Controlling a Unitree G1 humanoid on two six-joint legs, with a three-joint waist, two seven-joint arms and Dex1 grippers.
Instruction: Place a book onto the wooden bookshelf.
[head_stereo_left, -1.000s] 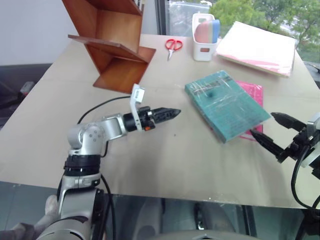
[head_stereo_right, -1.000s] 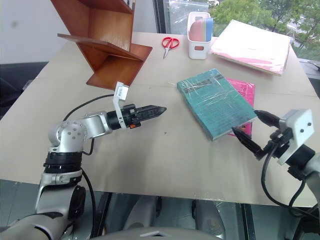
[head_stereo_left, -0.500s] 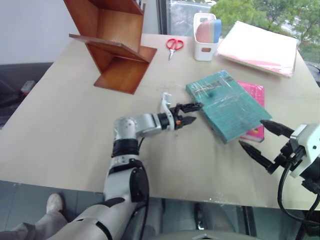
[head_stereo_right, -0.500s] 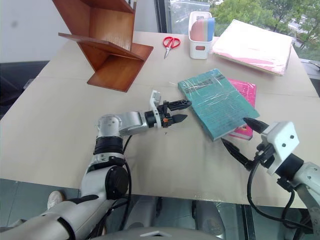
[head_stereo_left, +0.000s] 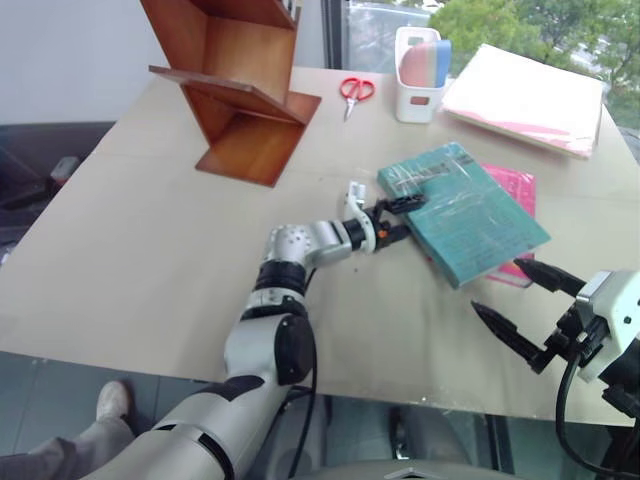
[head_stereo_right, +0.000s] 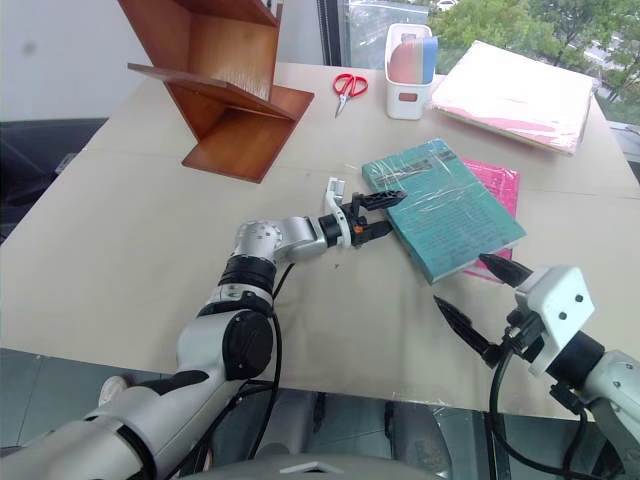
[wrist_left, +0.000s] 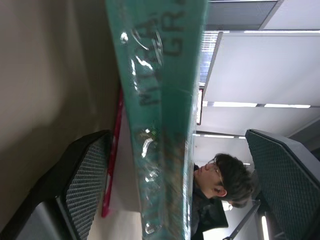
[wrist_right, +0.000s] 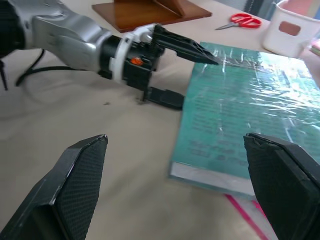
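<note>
The teal-green book (head_stereo_left: 465, 210) lies flat on the table, right of centre, on top of a thin pink book (head_stereo_left: 517, 186). My left gripper (head_stereo_left: 412, 217) is open at the book's left edge, one finger over the cover and the other low beside the edge on the table. The left wrist view shows the book's edge (wrist_left: 160, 100) standing between the two fingers (wrist_left: 85, 180). My right gripper (head_stereo_left: 498, 286) hangs open near the table's front edge, short of the book's near corner, holding nothing. The wooden bookshelf (head_stereo_left: 240, 90) stands at the far left.
Red scissors (head_stereo_left: 355, 90), a white container (head_stereo_left: 418, 62) and a pale pink paper stack (head_stereo_left: 525, 100) sit along the table's far side. A person (wrist_left: 220, 185) shows beyond the book in the left wrist view. Bare tabletop (head_stereo_left: 150, 250) stretches left of the left arm.
My left arm swung right and forward across the table, its wrist rolled, and its open fingers now straddle the book's left edge. My right gripper drew back slightly toward the front edge.
</note>
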